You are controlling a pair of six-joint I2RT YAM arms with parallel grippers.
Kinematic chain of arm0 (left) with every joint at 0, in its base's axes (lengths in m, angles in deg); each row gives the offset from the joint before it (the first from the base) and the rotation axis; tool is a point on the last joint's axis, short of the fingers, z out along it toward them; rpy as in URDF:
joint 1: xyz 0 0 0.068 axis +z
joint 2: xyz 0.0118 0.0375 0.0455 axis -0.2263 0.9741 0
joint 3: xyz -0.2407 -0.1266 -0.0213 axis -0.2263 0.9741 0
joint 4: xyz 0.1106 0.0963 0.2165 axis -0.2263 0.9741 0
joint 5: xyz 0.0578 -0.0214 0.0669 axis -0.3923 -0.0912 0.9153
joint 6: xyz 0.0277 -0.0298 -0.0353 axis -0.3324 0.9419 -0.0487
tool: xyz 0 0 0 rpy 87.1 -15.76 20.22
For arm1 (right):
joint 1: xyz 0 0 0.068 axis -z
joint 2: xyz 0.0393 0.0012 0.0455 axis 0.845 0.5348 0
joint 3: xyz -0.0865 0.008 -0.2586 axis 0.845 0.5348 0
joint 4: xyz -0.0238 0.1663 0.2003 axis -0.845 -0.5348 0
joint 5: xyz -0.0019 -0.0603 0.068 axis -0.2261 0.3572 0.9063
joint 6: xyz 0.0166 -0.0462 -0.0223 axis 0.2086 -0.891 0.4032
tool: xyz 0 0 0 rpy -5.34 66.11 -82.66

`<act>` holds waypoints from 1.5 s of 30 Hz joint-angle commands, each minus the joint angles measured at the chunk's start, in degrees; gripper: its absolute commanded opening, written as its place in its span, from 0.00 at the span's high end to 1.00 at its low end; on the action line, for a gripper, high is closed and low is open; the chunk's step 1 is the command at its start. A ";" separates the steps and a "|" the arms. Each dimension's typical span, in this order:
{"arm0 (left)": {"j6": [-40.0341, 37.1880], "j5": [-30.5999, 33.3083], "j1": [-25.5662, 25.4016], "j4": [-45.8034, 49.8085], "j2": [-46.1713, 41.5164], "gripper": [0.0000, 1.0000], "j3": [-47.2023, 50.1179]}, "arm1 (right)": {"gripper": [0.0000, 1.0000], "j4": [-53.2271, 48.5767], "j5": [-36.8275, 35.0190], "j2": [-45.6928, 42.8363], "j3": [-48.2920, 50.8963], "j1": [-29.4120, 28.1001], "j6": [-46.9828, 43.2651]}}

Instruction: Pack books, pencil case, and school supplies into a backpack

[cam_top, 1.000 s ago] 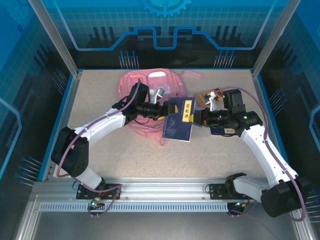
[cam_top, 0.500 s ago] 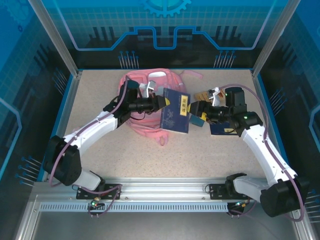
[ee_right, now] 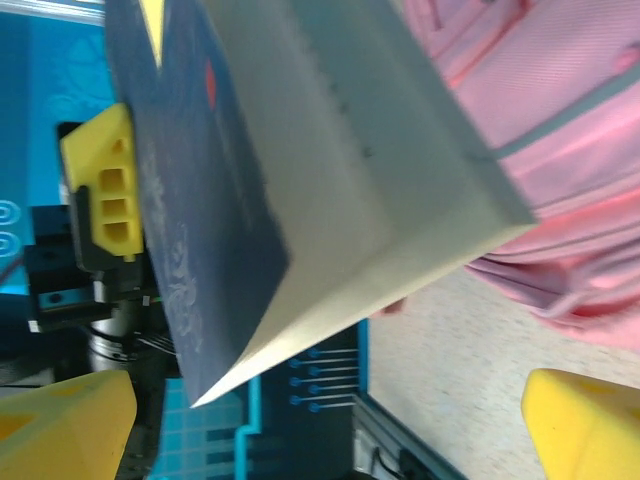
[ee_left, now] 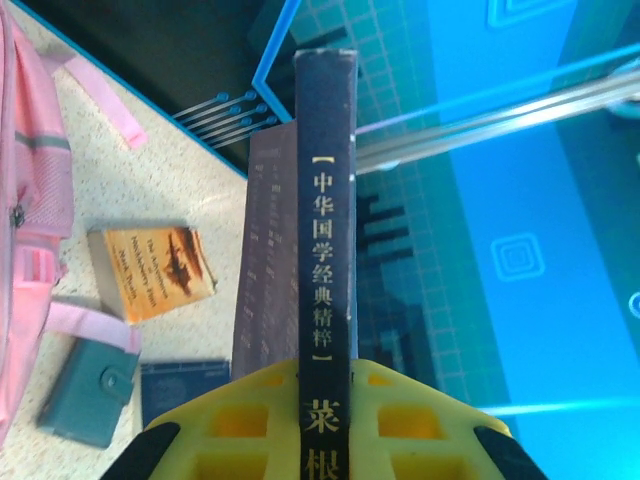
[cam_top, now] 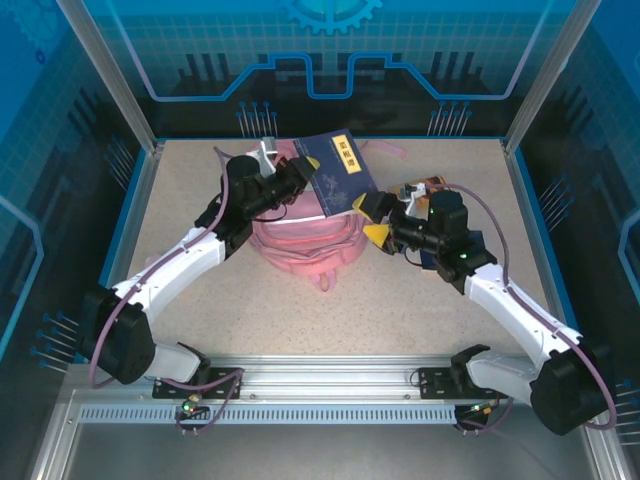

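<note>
Handover looks done to me: my right gripper (cam_top: 377, 220) has just sprung wide and let go, while the left gripper (cam_top: 299, 180) now pinches the navy book (cam_top: 337, 170), raised over the far side of the pink backpack (cam_top: 300, 245), ready for insertion.

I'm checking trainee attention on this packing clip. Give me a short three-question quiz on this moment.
1. Which gripper clamps the navy book: A left, B right, C neither?
2. True or false: the right gripper is shut.
3. What does the raised book hang over?
Key: 1 A, the left gripper. 2 False, its jaws stand open. 3 The pink backpack.
</note>
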 commanded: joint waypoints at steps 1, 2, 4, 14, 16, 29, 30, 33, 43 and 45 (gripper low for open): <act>4.50 3.64 0.43 -8.28 -1.13 0.89 0.41 | 0.00 12.02 -3.73 1.61 -0.15 -1.83 7.63; 4.95 3.73 0.45 -8.49 -1.14 0.89 0.41 | 0.00 12.80 -3.93 2.22 -0.71 -2.06 8.19; 5.58 3.82 0.38 -9.40 -1.14 0.88 0.82 | 0.00 14.82 -4.07 3.52 -1.41 -2.48 9.56; 9.41 4.23 0.36 -13.40 -1.14 0.90 3.72 | 0.11 25.12 -8.67 7.16 -2.09 -4.39 14.14; 9.52 4.38 0.34 -13.35 -1.36 0.90 4.16 | 0.17 26.69 -9.17 7.57 -2.07 -4.52 14.57; 7.35 4.12 0.08 -7.60 -2.38 0.93 4.95 | 0.63 25.71 -10.93 11.32 -4.03 -5.53 11.76; 7.20 3.91 0.09 -7.35 -2.38 0.93 5.06 | 0.68 26.00 -10.94 11.73 -3.79 -5.54 11.68; 5.67 3.49 0.08 -3.96 -2.92 0.90 5.14 | 0.80 24.23 -11.59 11.41 -3.28 -5.33 10.28; -19.86 3.84 0.42 30.52 -3.68 0.14 0.20 | 0.95 -6.71 -15.41 0.18 -3.17 -0.13 -7.72; -27.76 4.17 0.34 36.94 -2.48 0.06 -1.50 | 0.95 -12.92 -16.44 -2.35 -3.53 1.70 -11.66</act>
